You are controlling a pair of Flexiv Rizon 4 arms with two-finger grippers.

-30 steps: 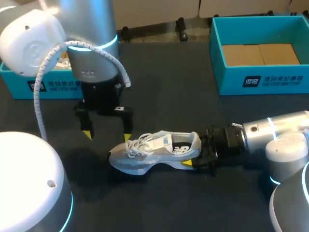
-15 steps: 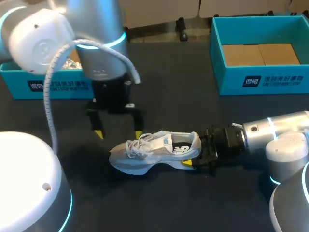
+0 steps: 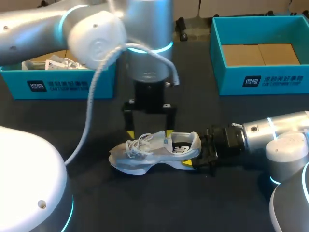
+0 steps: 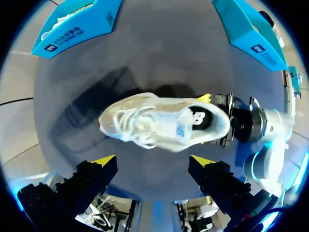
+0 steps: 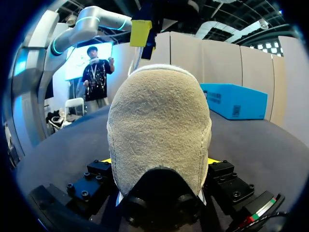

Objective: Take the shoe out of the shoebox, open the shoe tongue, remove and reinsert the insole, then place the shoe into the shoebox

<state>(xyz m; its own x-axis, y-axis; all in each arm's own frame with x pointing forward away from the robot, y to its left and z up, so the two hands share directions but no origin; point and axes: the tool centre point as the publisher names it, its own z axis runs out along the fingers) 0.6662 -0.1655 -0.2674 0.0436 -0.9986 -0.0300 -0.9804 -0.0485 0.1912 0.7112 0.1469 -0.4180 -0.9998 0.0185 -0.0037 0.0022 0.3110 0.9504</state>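
— Where's the shoe [image 3: 154, 150]?
— Out of the box, sole down on the counter [image 3: 193, 208]; its long axis runs side to side, toe to my left, heel to my right.
— Who has it?
— The right hand [image 3: 194, 152], low at the right; it pinches the heel from both sides; its wrist view shows the heel filling the gap between the fingers.
— And the left hand [image 3: 149, 133]?
— Just beyond, hanging over the laces [image 3: 137, 144] and tongue [image 3: 164, 141]; fingers spread wide, holding nothing; it's nearer the tongue, so I'd call that its job.
— How is it lined up?
— Its tips stand along the shoe's length, not across it; from its wrist the shoe lies ahead of the tips, laces toward one finger, collar toward the other; to nip the tongue it likely must drop and narrow, perhaps turn.
— Farther back?
— The left box [image 3: 63, 87] holds a second shoe [image 3: 63, 63]; the right box [image 3: 270, 79] shows only brown card [image 3: 260, 54]; both sit well apart from the shoe.
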